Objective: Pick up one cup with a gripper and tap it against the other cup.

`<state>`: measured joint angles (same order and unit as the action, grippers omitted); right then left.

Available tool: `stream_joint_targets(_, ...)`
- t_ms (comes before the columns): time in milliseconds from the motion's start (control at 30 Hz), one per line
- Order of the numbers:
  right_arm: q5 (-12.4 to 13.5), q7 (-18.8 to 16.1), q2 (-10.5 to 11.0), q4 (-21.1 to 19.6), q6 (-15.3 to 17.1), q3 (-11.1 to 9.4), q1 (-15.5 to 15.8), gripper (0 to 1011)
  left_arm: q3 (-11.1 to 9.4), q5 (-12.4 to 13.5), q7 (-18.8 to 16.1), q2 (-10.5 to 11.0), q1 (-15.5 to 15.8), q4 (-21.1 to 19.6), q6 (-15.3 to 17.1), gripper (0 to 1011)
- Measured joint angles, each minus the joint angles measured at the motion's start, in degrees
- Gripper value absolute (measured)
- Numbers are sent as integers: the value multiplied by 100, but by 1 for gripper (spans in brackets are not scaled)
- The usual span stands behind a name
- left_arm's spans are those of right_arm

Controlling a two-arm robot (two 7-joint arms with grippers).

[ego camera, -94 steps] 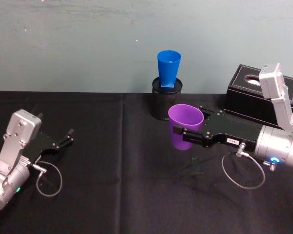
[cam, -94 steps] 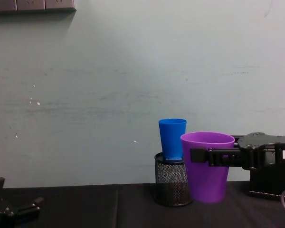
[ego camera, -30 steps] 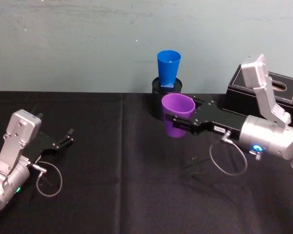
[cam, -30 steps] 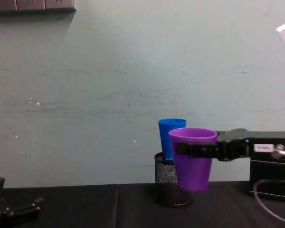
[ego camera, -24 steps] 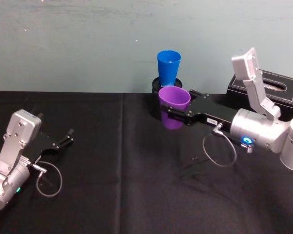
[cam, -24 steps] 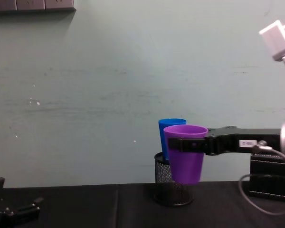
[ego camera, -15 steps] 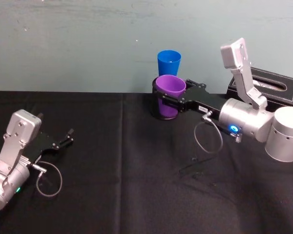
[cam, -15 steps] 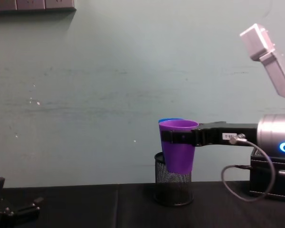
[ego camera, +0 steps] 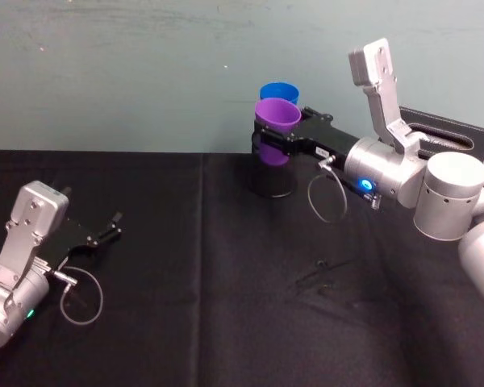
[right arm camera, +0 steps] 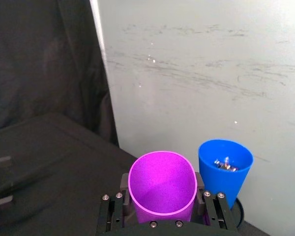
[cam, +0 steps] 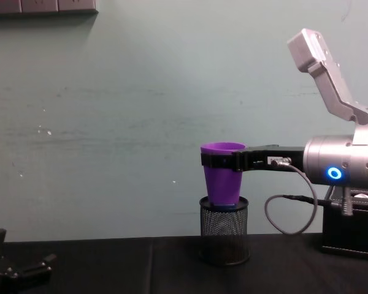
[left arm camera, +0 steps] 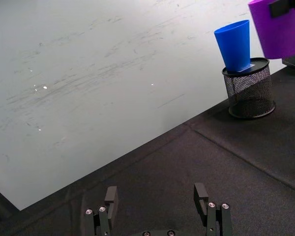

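Two fingers [right arm camera: 112, 216] of right gripper [right arm camera: 162, 201] clamped either side of purple cup [ego camera: 277, 115], blue cup [ego camera: 279, 90] behind, left gripper [left arm camera: 156, 191] open

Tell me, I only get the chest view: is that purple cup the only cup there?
Observer: No. A blue cup stands on the black mesh holder, right behind the purple cup that the right gripper holds.
Visitor: Are they touching?
Observer: In the right wrist view their rims sit very close; I can't tell contact.
Visitor: And the black thing at my bottom left?
Observer: The left gripper, parked on the table, fingers open.
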<state>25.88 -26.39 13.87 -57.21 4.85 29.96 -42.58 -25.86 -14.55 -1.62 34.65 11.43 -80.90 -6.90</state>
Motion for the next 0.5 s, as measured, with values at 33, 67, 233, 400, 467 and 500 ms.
stream_joint_targets(33,-12,6,-26,42,-13,-10,-21,726,0,0,0,0,0,0,0,1011)
stream_joint_targets(67,-23,11,-50,84,-26,-18,-40,726,0,0,0,0,0,0,0,1011)
stream_joint_targets(233,-71,52,-224,365,-108,-101,-171,726,0,0,0,0,0,0,0,1011)
stream_joint_targets(400,-70,59,-375,621,-143,-230,-286,726,0,0,0,0,0,0,0,1011)
stream_joint_targets(467,-69,57,-404,670,-151,-259,-311,726,0,0,0,0,0,0,0,1011)
stream_joint_targets(500,-69,55,-422,702,-154,-279,-324,726,0,0,0,0,0,0,0,1011)
